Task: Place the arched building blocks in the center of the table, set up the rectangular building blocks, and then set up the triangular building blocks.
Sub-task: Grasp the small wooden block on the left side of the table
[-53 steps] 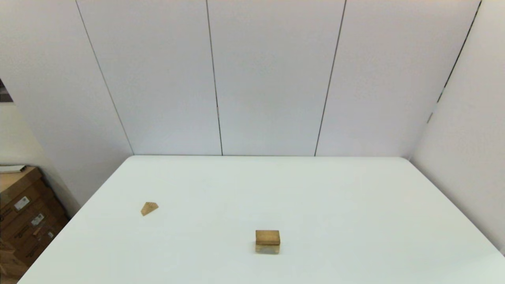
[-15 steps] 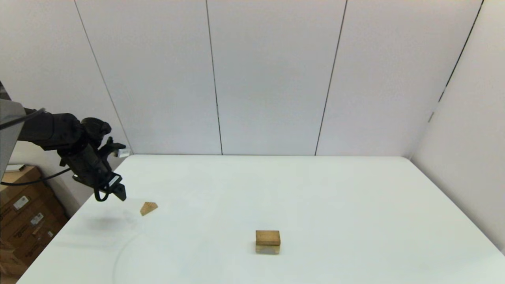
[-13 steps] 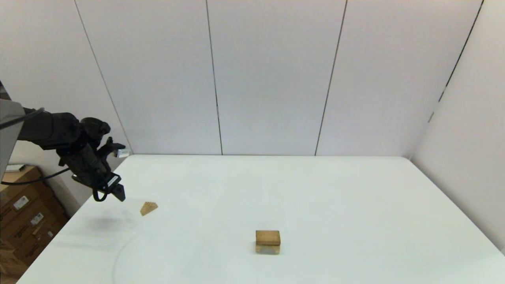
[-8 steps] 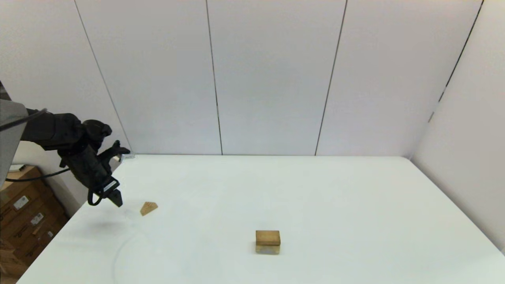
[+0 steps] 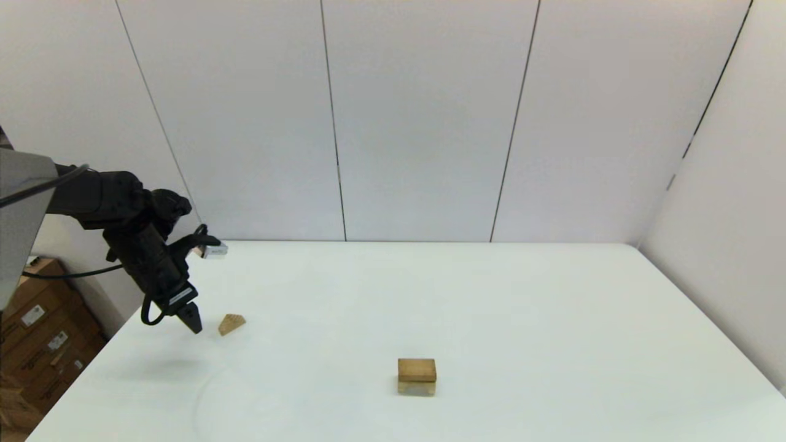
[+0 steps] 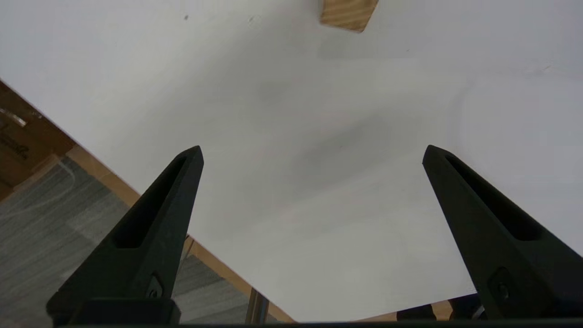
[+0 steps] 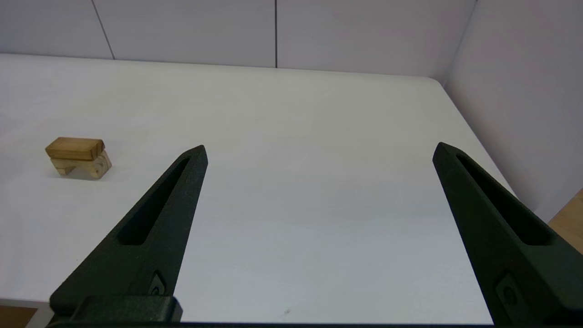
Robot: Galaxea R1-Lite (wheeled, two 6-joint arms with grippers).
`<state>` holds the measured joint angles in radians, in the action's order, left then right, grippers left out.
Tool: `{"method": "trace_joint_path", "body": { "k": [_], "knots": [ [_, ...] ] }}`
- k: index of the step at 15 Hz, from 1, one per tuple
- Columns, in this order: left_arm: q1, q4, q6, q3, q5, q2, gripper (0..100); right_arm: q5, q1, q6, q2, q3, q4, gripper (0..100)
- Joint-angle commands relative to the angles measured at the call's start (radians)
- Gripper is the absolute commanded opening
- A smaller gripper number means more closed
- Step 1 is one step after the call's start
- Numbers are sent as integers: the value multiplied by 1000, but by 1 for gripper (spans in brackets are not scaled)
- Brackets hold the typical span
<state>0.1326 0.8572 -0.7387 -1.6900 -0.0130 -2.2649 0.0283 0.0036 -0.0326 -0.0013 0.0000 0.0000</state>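
**Left tool poised beside the triangular block near the desk's left edge.**
The white desk (image 5: 522,307) carries the rectangular block (image 5: 417,369) stacked on the arched block (image 5: 416,387) toward the middle of its near edge. The left tool (image 5: 195,324) hangs fingers spread wide, holding nothing, just beside the triangular block (image 5: 231,323). The right tool (image 7: 319,150), likewise wide and empty, sits by the desk's near right corner. No legible writing appears on any block.

White panelled walls (image 5: 417,123); cardboard boxes (image 5: 37,344) at left; grey floor (image 6: 41,218).
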Motion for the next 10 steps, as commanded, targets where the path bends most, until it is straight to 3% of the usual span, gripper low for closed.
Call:
{"method": "trace_joint_path", "body": {
  "k": [1,10],
  "knots": [
    [-18,3,-4,-39,-18,-47,100,1,-1,0,0,2,0,100],
    [-39,8,-4,-126,-21,-193,100,1,1,-1,0,2,0,100]
  ]
}}
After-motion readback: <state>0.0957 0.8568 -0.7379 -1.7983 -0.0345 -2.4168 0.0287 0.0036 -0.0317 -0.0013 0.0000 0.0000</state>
